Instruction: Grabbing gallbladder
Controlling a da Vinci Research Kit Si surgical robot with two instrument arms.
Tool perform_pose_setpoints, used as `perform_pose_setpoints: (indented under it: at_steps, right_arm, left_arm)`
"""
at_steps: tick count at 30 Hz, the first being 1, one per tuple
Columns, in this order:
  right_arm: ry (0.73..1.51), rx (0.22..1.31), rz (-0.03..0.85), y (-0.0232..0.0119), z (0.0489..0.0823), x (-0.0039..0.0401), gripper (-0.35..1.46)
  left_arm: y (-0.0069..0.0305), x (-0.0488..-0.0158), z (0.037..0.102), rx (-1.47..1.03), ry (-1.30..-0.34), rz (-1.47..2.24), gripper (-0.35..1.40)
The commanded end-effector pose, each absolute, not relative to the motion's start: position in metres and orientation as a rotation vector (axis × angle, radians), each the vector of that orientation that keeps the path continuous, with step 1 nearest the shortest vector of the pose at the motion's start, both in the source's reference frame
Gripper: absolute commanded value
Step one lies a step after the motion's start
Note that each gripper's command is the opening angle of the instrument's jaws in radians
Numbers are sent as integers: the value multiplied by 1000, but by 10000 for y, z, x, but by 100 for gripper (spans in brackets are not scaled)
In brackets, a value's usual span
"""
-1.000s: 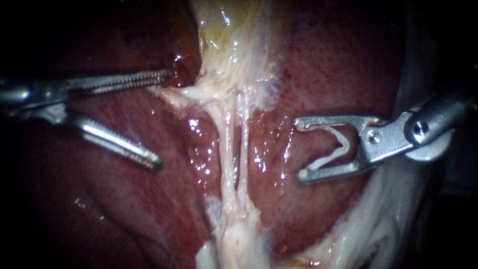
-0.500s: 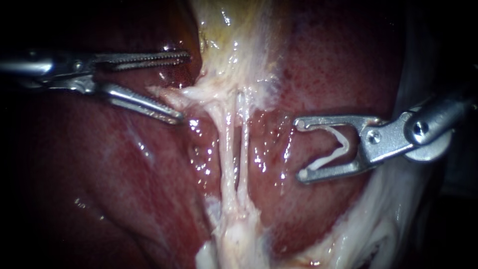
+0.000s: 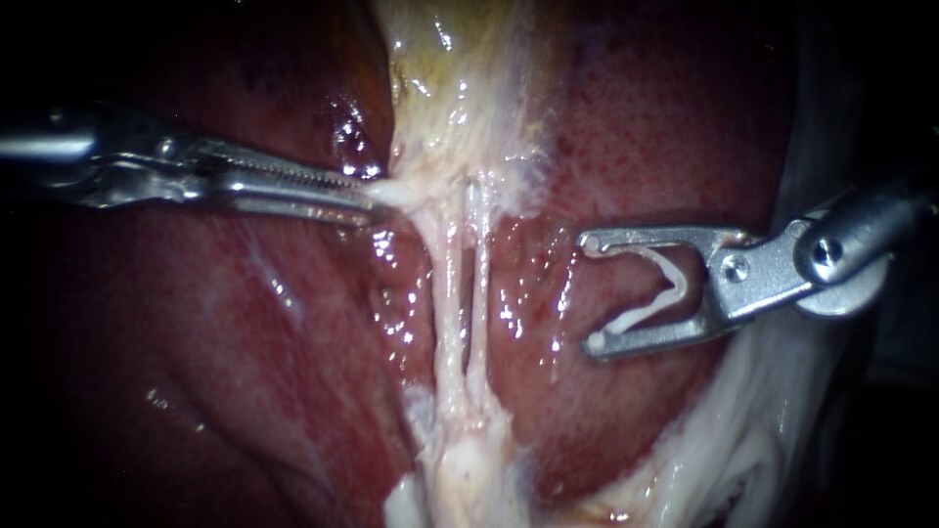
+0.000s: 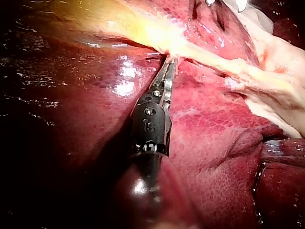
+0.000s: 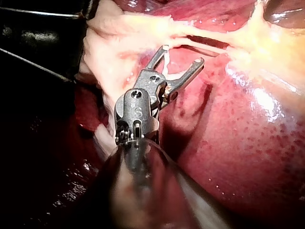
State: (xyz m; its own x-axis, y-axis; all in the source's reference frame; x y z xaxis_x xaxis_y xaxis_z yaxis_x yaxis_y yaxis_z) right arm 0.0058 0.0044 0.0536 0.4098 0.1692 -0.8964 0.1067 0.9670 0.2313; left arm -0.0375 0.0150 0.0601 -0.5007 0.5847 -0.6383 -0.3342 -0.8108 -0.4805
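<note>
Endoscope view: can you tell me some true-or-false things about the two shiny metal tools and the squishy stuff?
1. The left metal instrument is clamped on the lower edge of the pale yellowish gallbladder. True.
2. The right metal instrument touches the two thin pale tubes. False: it hangs apart from them.
3. The right metal instrument carries a white clip. True.
4. The dark red liver shows on one side of the tubes only. False: on both.

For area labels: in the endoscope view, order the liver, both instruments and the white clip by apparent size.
1. liver
2. left instrument and right instrument: about alike, not ranked
3. white clip, smallest
</note>
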Motion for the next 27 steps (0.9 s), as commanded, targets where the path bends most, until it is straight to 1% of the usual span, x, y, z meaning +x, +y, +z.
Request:
perform_pose_setpoints:
  at_steps: [1, 7, 11, 15, 20, 27]
  right_arm:
    - [1152, 270, 40, 44, 536, 58, 50]
    - [1152, 270, 40, 44, 536, 58, 50]
    - [1152, 270, 40, 44, 536, 57, 50]
    - [1152, 270, 40, 44, 536, 57, 50]
    - [1152, 270, 40, 45, 537, 57, 50]
    - [1152, 269, 41, 45, 537, 58, 50]
  left_arm:
    - [149, -374, 598, -1127, -400, 2289, -35]
    - [151, -368, 573, -1085, -427, 2221, -35]
    - [164, -358, 549, -1081, -438, 2212, -35]
    - [179, -345, 527, -1068, -428, 2202, -35]
    - [184, -336, 521, -1059, -420, 2195, -35]
    - [184, -336, 521, -1058, -419, 2194, -35]
